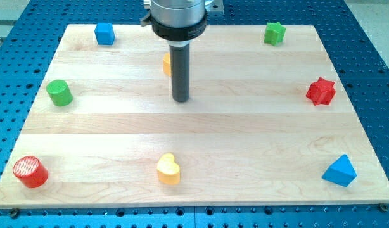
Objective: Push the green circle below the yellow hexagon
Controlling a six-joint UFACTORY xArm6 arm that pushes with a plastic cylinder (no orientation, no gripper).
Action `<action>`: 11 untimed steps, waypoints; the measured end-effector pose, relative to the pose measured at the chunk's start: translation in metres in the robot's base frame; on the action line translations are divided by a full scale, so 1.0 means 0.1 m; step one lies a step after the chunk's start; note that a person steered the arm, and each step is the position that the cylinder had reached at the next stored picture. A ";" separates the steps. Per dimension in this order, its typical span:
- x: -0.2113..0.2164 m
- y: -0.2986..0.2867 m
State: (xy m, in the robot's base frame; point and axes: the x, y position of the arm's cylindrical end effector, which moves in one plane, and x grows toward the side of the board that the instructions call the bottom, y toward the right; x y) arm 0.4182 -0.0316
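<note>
The green circle (59,92) stands near the board's left edge, at mid height. The yellow hexagon (166,64) is near the top centre, mostly hidden behind my rod; only its left edge shows. My tip (180,99) rests on the board just below and slightly right of the hexagon, far to the right of the green circle.
A blue block (104,33) sits at the top left and a green star (275,33) at the top right. A red star (321,91) is at the right edge, a blue triangle (340,171) at the bottom right, a yellow heart (168,169) at the bottom centre, and a red circle (30,171) at the bottom left.
</note>
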 end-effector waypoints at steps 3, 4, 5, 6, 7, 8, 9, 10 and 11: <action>0.58 -2.20; 0.21 -2.69; 0.07 -2.42; 0.07 -1.81; 0.06 -1.63; -0.13 -1.66; -0.14 -0.99; -0.21 -0.47; -0.37 -0.64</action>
